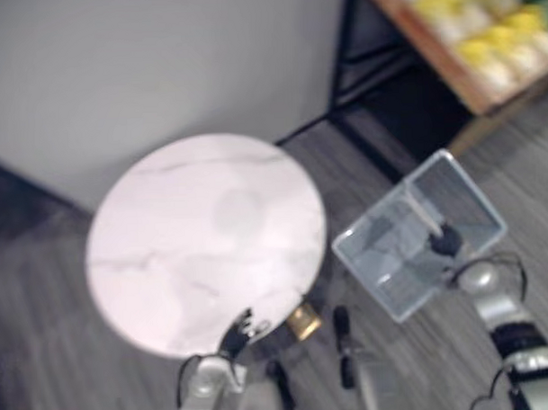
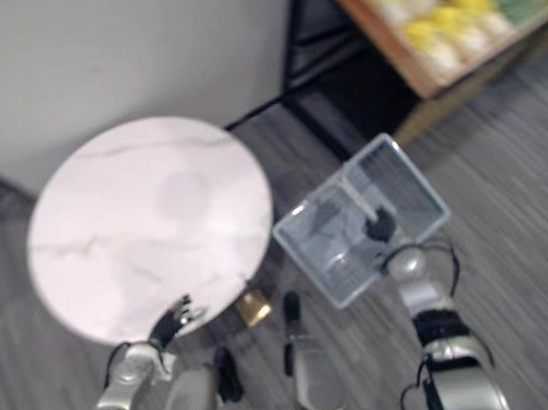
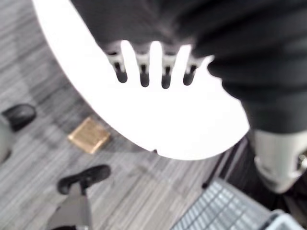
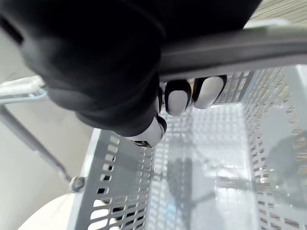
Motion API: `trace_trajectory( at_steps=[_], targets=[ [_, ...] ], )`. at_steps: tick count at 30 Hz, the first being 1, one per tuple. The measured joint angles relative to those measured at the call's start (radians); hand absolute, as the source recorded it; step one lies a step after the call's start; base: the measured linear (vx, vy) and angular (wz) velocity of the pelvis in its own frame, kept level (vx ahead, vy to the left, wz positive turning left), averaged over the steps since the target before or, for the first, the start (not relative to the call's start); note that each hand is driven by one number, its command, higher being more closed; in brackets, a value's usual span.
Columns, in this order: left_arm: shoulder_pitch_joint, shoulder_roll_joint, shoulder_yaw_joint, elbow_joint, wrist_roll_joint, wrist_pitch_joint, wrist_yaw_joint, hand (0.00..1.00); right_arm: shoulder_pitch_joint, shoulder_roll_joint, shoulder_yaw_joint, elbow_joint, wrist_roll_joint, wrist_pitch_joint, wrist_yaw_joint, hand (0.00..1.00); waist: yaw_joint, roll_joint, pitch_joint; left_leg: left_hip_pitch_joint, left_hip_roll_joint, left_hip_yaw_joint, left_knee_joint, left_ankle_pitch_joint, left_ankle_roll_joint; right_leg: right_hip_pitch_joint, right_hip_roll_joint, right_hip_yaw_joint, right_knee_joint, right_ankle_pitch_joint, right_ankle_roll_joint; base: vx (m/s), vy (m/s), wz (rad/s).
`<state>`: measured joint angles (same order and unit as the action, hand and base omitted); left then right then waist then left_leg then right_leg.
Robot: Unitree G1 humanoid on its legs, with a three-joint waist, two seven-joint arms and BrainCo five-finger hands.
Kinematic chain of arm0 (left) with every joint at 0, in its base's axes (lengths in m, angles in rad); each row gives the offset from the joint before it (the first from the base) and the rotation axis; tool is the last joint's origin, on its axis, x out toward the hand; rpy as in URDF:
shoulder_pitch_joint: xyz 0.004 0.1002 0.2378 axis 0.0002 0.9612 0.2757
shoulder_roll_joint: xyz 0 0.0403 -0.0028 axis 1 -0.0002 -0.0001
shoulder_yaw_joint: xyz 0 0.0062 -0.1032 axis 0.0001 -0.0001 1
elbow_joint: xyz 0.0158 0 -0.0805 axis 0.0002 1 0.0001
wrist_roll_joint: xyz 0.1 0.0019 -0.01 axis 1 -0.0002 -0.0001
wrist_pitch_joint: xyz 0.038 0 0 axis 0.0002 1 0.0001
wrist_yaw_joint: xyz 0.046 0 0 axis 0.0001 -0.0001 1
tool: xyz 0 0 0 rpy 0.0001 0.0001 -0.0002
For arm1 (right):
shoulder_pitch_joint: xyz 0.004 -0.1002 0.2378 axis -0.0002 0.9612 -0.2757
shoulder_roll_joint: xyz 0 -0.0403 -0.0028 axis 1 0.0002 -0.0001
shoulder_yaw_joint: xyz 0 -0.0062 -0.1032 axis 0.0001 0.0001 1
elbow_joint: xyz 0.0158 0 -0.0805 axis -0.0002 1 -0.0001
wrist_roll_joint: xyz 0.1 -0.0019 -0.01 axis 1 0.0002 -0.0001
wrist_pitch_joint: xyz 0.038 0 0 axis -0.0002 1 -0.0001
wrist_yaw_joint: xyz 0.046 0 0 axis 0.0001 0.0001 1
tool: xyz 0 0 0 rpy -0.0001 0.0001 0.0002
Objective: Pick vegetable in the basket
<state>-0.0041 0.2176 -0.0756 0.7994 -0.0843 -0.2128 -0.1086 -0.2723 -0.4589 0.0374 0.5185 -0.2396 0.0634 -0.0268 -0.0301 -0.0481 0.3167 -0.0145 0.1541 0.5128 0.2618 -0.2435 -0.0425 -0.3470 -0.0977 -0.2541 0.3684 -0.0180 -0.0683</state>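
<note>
Grey perforated basket is gripped by its handle in the right hand; yellow vegetables are shelved well ahead of it, farther from the open left hand.

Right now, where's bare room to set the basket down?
The table is bare across its top, from the wall side to the left hand at its near edge. The basket, hung by its handle from the right hand, looks empty. Crowded: the shelf of yellow produce.
</note>
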Motion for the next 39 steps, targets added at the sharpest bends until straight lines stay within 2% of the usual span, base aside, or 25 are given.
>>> trace_trajectory(
  at_steps=[1,2,3,4,5,6,7,8,9,10,11,13,16,17,22,24,28,30,31,32,33,35,36,37,39],
  targets=[
    [0.002,0.007,-0.005,0.0,-0.013,0.006,0.001,0.0,0.037,0.003,-0.018,0.001,0.0,0.0,-0.015,1.0,0.0,-0.013,-0.002,0.001,-0.004,0.035,0.056,-0.015,0.009,-0.003,-0.045,-0.075,0.072,-0.036,-0.007,-0.06,0.024,-1.2],
    [0.002,0.004,0.004,0.0,-0.02,0.009,0.004,0.0,0.061,0.007,-0.026,0.002,0.0,-0.001,-0.02,1.0,-0.002,-0.024,-0.003,-0.013,-0.011,0.056,0.118,-0.049,0.033,0.012,-0.027,-0.114,0.061,-0.02,-0.054,-0.18,0.028,-1.83],
    [0.036,0.002,0.022,0.011,-0.023,0.008,0.006,0.0,0.064,0.031,-0.02,0.005,-0.002,-0.001,-0.034,1.0,0.019,-0.027,-0.02,-0.033,-0.05,0.014,0.082,-0.095,0.069,0.055,0.037,-0.023,-0.099,0.008,-0.035,-0.31,0.036,-3.04],
    [0.054,-0.01,0.025,0.052,-0.03,-0.002,0.014,0.0,0.051,0.052,-0.015,0.013,-0.021,-0.003,-0.049,1.0,0.039,-0.006,-0.036,-0.018,-0.006,0.137,0.052,-0.045,0.076,0.057,-0.008,-0.183,0.07,-0.135,-0.088,-0.26,0.02,-2.74],
    [0.054,-0.01,0.024,0.061,-0.03,-0.001,0.016,0.0,0.056,0.051,-0.011,0.014,-0.021,-0.003,-0.053,1.0,0.033,-0.005,-0.042,-0.015,-0.001,0.152,0.058,-0.045,0.076,0.061,-0.032,-0.218,0.107,-0.162,-0.085,-0.13,-0.002,-2.29],
    [0.052,-0.006,0.007,0.086,-0.029,0.006,0.017,0.0,0.074,0.052,0.001,0.026,-0.021,-0.009,-0.056,1.0,0.014,-0.006,-0.053,-0.012,0.028,0.201,0.086,-0.048,0.076,0.113,-0.118,-0.329,0.171,-0.214,-0.025,-0.01,-0.095,-1.46],
    [0.056,-0.003,-0.005,0.102,-0.028,0.006,0.017,0.0,0.077,0.054,0.011,0.049,-0.021,-0.006,-0.056,1.0,0.019,-0.01,-0.062,-0.015,0.074,0.263,0.135,-0.057,0.073,0.165,-0.163,-0.39,0.148,-0.23,0.013,-0.01,-0.153,-1.7],
    [0.053,-0.003,-0.009,0.108,-0.028,0.006,0.017,0.0,0.079,0.058,0.014,0.049,-0.022,-0.004,-0.054,1.0,0.028,-0.011,-0.063,-0.016,0.101,0.291,0.169,-0.064,0.069,0.185,-0.167,-0.406,0.114,-0.225,0.038,-0.03,-0.26,-1.91],
    [0.042,0.004,-0.017,0.123,-0.029,0.007,0.017,0.0,0.079,0.065,0.016,0.048,-0.025,-0.005,-0.048,1.0,0.034,-0.004,-0.065,-0.016,0.157,0.322,0.226,-0.074,0.055,0.196,-0.112,-0.384,0.045,-0.206,0.066,-0.01,-0.293,-1.58],
    [0.036,-0.006,-0.028,0.137,-0.026,0.007,0.013,0.0,0.107,0.066,0.016,0.047,-0.028,-0.005,-0.037,1.0,0.021,0.017,-0.078,-0.006,0.196,0.323,0.25,-0.072,0.053,0.211,-0.052,-0.354,-0.001,-0.184,0.044,0.01,-0.288,-1.41],
    [0.037,-0.011,-0.033,0.14,-0.026,0.006,0.014,0.0,0.123,0.066,0.016,0.047,-0.029,-0.004,-0.026,1.0,0.019,0.021,-0.08,0.005,0.216,0.322,0.271,-0.07,0.053,0.22,-0.032,-0.332,-0.01,-0.181,0.038,0.02,-0.242,-1.14],
    [0.049,-0.026,-0.05,0.154,-0.031,0.001,0.01,0.0,0.149,0.056,0.0,0.037,-0.041,-0.001,-0.005,1.0,0.009,0.032,-0.087,-0.02,0.254,0.175,0.406,-0.095,0.06,0.229,0.012,-0.226,0.0,-0.194,0.014,-0.05,-0.177,-1.28],
    [0.061,-0.024,-0.055,0.159,-0.07,-0.009,0.009,0.0,0.165,0.039,-0.001,0.035,-0.046,-0.004,0.03,1.0,0.011,0.045,-0.094,-0.126,0.209,-0.085,0.558,-0.125,0.046,0.229,0.053,-0.131,0.0,-0.213,0.021,-0.03,-0.108,-1.21],
    [0.077,-0.025,-0.057,0.159,-0.089,-0.023,0.015,0.0,0.169,0.041,0.0,0.036,-0.047,-0.005,0.043,1.0,0.011,0.051,-0.097,-0.159,0.169,-0.169,0.568,-0.136,0.018,0.23,0.064,-0.092,0.0,-0.214,0.023,0.02,-0.046,-1.1],
    [0.087,-0.055,-0.076,0.156,-0.144,-0.077,0.015,0.0,0.289,0.048,-0.033,0.064,-0.059,-0.001,0.08,1.0,0.008,0.093,-0.116,-0.186,0.071,-0.157,0.3,-0.111,0.014,0.264,0.058,-0.062,0.002,-0.222,0.041,0.09,0.072,-0.26],
    [0.091,-0.064,-0.074,0.154,-0.15,-0.084,0.019,0.0,0.317,0.075,-0.057,0.138,-0.059,-0.004,0.068,1.0,0.016,0.091,-0.122,-0.169,0.029,-0.141,0.216,-0.028,0.031,0.263,0.033,-0.038,0.025,-0.252,0.062,0.16,0.195,-0.1],
    [0.11,-0.06,-0.017,0.154,-0.149,-0.08,0.028,0.0,0.339,0.115,-0.086,0.22,-0.029,-0.032,0.037,1.0,0.025,0.066,-0.162,-0.175,-0.025,-0.109,0.166,-0.054,0.066,0.218,-0.012,-0.011,0.037,-0.256,0.106,0.22,0.204,-0.18],
    [0.122,-0.044,0.001,0.145,-0.145,-0.06,0.028,0.0,0.336,0.145,-0.116,0.253,-0.016,-0.056,0.02,1.0,0.03,0.015,-0.165,-0.138,-0.078,-0.087,0.121,-0.06,0.102,0.108,-0.118,-0.029,0.336,-0.24,0.095,0.31,0.142,-0.02],
    [0.131,-0.034,-0.004,0.144,-0.134,-0.05,0.032,0.0,0.34,0.167,-0.118,0.283,0.002,-0.06,0.01,1.0,0.02,-0.006,-0.166,-0.089,-0.096,-0.095,0.11,-0.069,0.102,0.054,-0.163,-0.016,0.51,-0.156,0.08,0.31,0.073,0.25],
    [0.136,-0.031,-0.015,0.145,-0.131,-0.047,0.035,0.0,0.345,0.173,-0.121,0.295,0.012,-0.064,0.008,1.0,0.013,-0.005,-0.165,-0.065,-0.096,-0.11,0.106,-0.074,0.1,0.043,-0.161,-0.014,0.562,-0.108,0.081,0.33,0.044,0.44],
    [0.137,-0.023,-0.033,0.144,-0.131,-0.047,0.037,0.0,0.359,0.187,-0.125,0.307,0.024,-0.081,0.008,1.0,0.003,0.002,-0.163,-0.031,-0.089,-0.132,0.094,-0.079,0.1,0.04,-0.149,-0.01,0.597,-0.127,0.086,0.3,-0.011,0.49],
    [0.121,-0.014,-0.038,0.144,-0.131,-0.045,0.036,0.0,0.382,0.223,-0.139,0.318,0.027,-0.112,0.009,1.0,0.0,0.009,-0.157,0.021,-0.065,-0.171,0.058,-0.08,0.096,0.037,-0.095,-0.023,0.499,-0.2,0.087,0.39,-0.071,0.57],
    [0.096,-0.016,-0.035,0.143,-0.129,-0.038,0.035,0.0,0.394,0.237,-0.143,0.323,0.051,-0.122,0.009,1.0,-0.004,0.022,-0.152,0.041,-0.038,-0.204,0.037,-0.076,0.086,0.036,-0.045,-0.047,0.352,-0.214,0.086,0.4,-0.128,0.76],
    [0.075,-0.015,-0.034,0.139,-0.127,-0.028,0.032,0.0,0.399,0.242,-0.146,0.323,0.073,-0.134,0.01,1.0,-0.013,0.033,-0.147,0.056,-0.018,-0.233,0.018,-0.068,0.072,0.031,-0.008,-0.058,0.175,-0.195,0.112,0.4,-0.156,0.91],
    [0.048,-0.011,-0.033,0.138,-0.107,-0.017,0.022,0.0,0.4,0.243,-0.155,0.323,0.104,-0.14,0.009,1.0,-0.03,0.031,-0.141,0.067,-0.007,-0.262,0.0,-0.063,0.047,0.013,0.0,-0.037,-0.078,-0.115,0.141,0.35,-0.181,0.78]
  ],
)
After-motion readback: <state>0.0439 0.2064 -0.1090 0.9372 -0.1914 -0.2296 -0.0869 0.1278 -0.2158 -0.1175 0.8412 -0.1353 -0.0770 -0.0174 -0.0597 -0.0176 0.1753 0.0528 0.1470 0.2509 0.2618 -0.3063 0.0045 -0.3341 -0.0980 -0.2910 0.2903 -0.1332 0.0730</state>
